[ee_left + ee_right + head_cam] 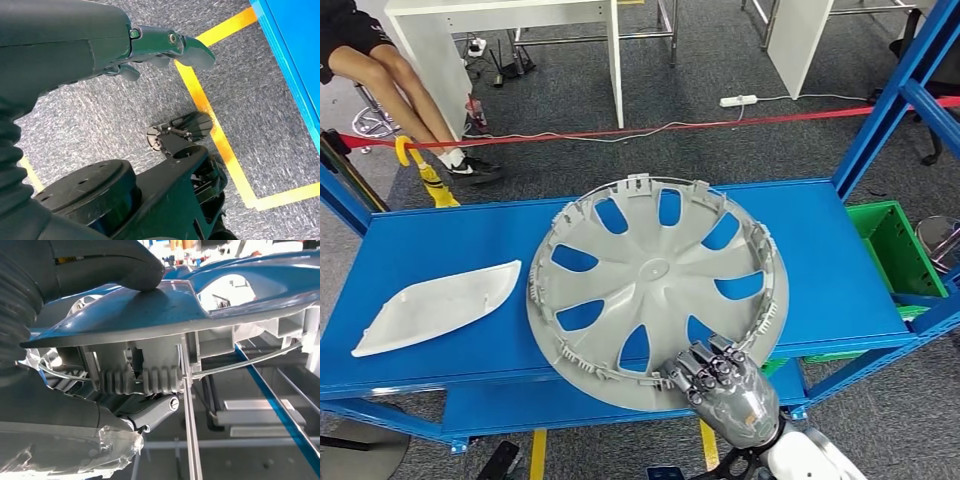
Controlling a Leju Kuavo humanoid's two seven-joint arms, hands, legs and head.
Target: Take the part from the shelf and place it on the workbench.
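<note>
Person (365, 60): upper left of the head view, seated; bare legs and dark shoes show beside a white desk (509, 30).
Umbrella (426, 170): yellow, at the left, just behind the far edge of the shelf.
White panel (441, 305): long curved plastic piece lying flat on the left part of the shelf, well apart from the wheel cover.
Shelf (818, 250): blue, running across the middle of the head view; a lower blue level shows beneath its near edge.
Left hand (166, 45): in the left wrist view it hangs over grey carpet with yellow floor tape (211, 120); fingers extended and loosely apart, holding nothing.
Wheel cover (652, 280): the part; a large grey disc with spoke openings, centre of the head view, lying on the shelf with its near rim overhanging the front edge.
Right hand (720, 385): lower centre-right of the head view, at the near rim of the wheel cover. The right wrist view shows the thumb (124, 262) pressed on the cover's lower face and the fingers (154, 412) over the ribbed rim, so the hand pinches the rim.
Green bin (897, 250): right edge of the head view, beside the end of the shelf.
</note>
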